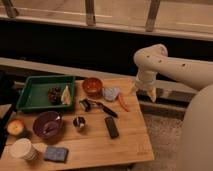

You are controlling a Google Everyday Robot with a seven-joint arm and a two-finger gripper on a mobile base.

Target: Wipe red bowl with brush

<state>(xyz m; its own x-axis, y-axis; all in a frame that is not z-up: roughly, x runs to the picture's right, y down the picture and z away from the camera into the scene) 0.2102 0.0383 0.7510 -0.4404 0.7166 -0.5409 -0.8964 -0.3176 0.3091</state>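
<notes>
The red bowl (92, 86) is a small orange-red bowl standing at the back middle of the wooden table (130, 142). The brush (98, 107) lies just in front of it, with its rounded head to the left and its black handle pointing to the front right. My gripper (150, 93) hangs from the white arm (165, 62) at the table's back right edge. It is to the right of the bowl and the brush, apart from both, and nothing shows in it.
A green tray (31, 95) with food bits is at the back left. A purple bowl (48, 124), an apple (16, 127), a paper cup (23, 148) and a blue sponge (55, 154) are front left. A metal cup (79, 122), a black block (111, 127), a carrot (123, 102) and a grey-blue object (110, 93) lie mid-table.
</notes>
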